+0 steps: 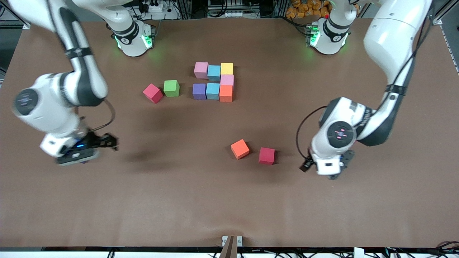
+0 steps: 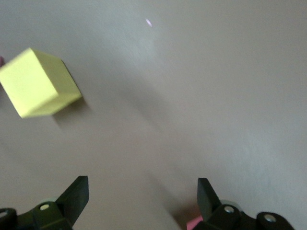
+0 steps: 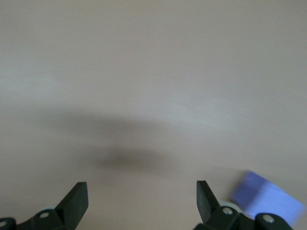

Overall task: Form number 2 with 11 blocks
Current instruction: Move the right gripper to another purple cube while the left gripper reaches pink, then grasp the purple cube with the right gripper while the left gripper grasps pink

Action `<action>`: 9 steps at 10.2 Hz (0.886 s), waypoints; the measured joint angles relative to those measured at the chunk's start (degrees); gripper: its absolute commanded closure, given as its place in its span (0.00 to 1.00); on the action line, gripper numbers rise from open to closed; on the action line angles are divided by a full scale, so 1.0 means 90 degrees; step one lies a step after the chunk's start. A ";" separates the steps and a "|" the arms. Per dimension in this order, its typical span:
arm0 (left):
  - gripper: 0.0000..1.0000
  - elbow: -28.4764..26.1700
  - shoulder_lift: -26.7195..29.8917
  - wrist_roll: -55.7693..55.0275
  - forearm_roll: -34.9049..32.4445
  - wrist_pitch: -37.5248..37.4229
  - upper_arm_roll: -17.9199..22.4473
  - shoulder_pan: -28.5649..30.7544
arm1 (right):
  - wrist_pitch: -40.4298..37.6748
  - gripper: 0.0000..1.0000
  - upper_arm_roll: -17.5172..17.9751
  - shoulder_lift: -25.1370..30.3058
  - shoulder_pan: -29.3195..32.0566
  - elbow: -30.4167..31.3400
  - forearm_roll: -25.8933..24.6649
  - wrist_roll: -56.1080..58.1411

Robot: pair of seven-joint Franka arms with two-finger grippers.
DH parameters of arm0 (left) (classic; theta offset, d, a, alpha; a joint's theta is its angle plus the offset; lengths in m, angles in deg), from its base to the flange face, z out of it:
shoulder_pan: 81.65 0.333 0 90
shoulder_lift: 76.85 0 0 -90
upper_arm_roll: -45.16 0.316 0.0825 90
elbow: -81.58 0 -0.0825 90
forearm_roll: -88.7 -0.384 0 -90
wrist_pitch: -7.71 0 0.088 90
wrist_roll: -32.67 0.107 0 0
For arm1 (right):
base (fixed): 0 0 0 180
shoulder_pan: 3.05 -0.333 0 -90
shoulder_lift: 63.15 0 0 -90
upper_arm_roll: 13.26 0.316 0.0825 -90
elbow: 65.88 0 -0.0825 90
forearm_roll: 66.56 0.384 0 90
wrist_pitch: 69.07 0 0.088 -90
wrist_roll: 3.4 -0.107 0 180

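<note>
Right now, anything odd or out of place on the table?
The green cube sits beside a red one, next to the half-built digit; no other block is green. The loose orange cube lies askew. Nothing spilled or damaged.

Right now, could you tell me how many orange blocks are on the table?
2 orange blocks: one in the assembled group; one loose, nearer the camera. Others may be hidden.

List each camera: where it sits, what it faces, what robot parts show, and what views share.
Front view: high across the table, facing both arms, the number 2, loose blocks.
Left wrist view: looks down past the open left gripper at a yellow block.
Right wrist view: past the open right gripper, a purple block.
Shared: the brown table.
</note>
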 measured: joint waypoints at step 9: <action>0.00 0.0001 -0.0427 0.4005 0.0004 0.1007 -0.0011 -0.0885 | -0.0006 0.00 0.0025 -0.1300 0.1768 -0.0885 0.0475 -0.1102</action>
